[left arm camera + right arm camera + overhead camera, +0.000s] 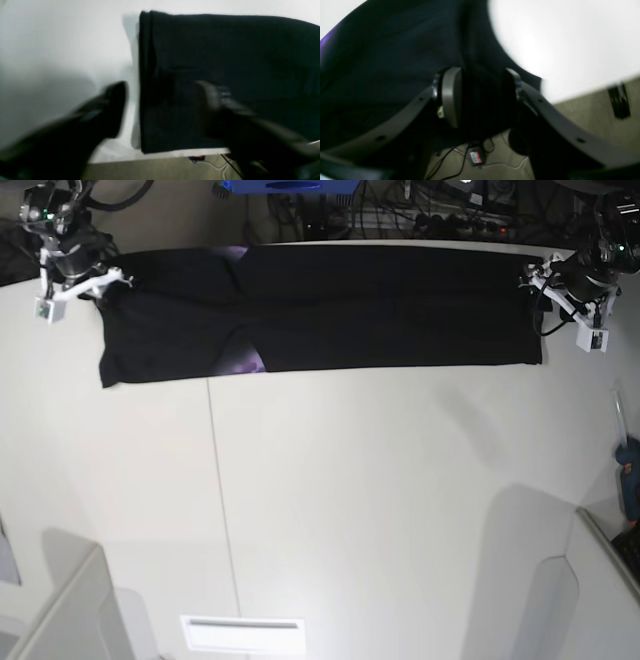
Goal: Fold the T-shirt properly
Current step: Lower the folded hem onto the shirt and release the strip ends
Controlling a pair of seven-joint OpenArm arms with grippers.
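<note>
Two grippers flanked the T-shirt [320, 308], which lay in a long band on the desk [330, 500]. The left gripper [160, 100] stood spread, straddling the cloth's end. The right gripper [480, 95] had dark fabric below its parted fingers, without any contact.

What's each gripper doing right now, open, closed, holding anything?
Left gripper: open, holding nothing, straddling the T-shirt edge.
Right gripper: black cloth below its open fingers; holding nothing.

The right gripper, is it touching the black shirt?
Not touching. In the right wrist view, the T-shirt runs below the right gripper's fingers, and black cloth shows through the gap.
</note>
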